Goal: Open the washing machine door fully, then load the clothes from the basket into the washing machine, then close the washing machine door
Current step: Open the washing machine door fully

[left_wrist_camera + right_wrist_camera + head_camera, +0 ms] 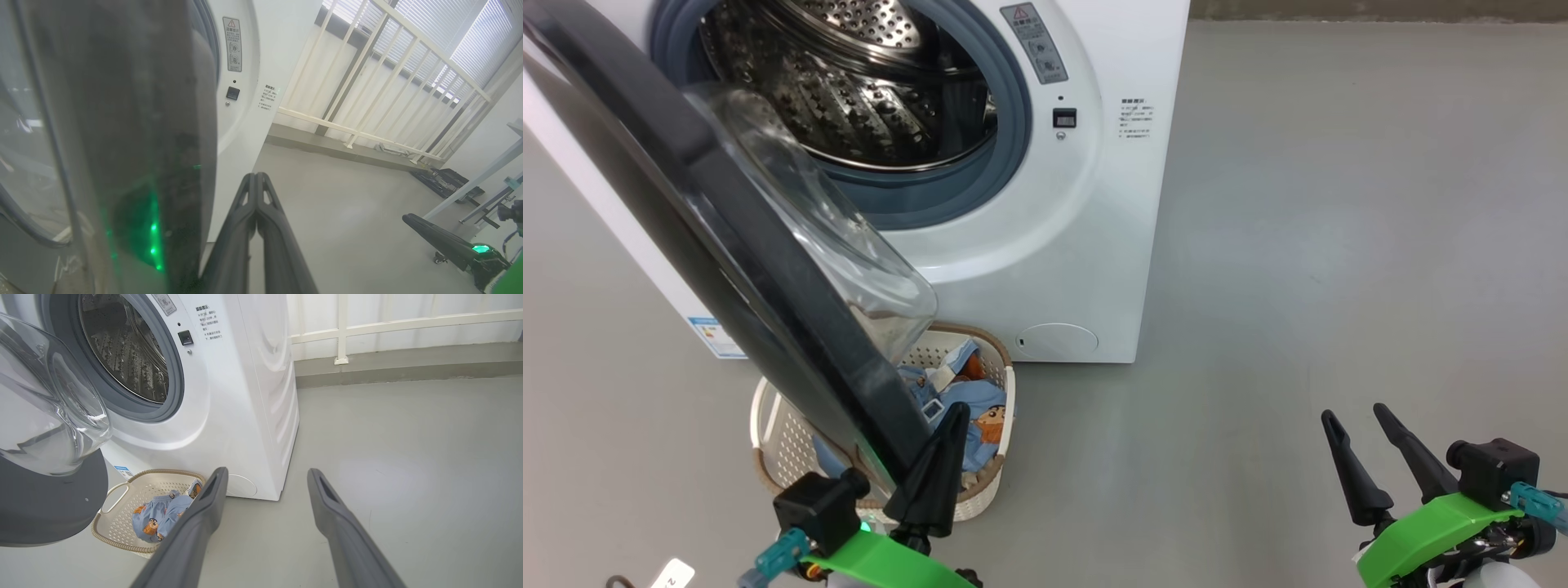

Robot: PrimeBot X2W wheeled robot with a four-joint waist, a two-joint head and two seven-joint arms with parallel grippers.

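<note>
Glossy black, the ring of the large round glass-bowled washing machine door (727, 245) is seen standing open just left of the left end effector (954, 412), which is pressed shut on nothing. Beyond its tips, light-blue printed clothes (976, 404) are heaped in the cream perforated basket (776, 445), before the white front-loading washing machine (1078, 245). Well right, the right end effector (1354, 414) is spread wide, empty.

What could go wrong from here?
The door hangs over the basket, so an arm reaching for the clothes may bump it. The shut left pincer sits beside the door's edge and could slip off if it pushes the door wider.
</note>
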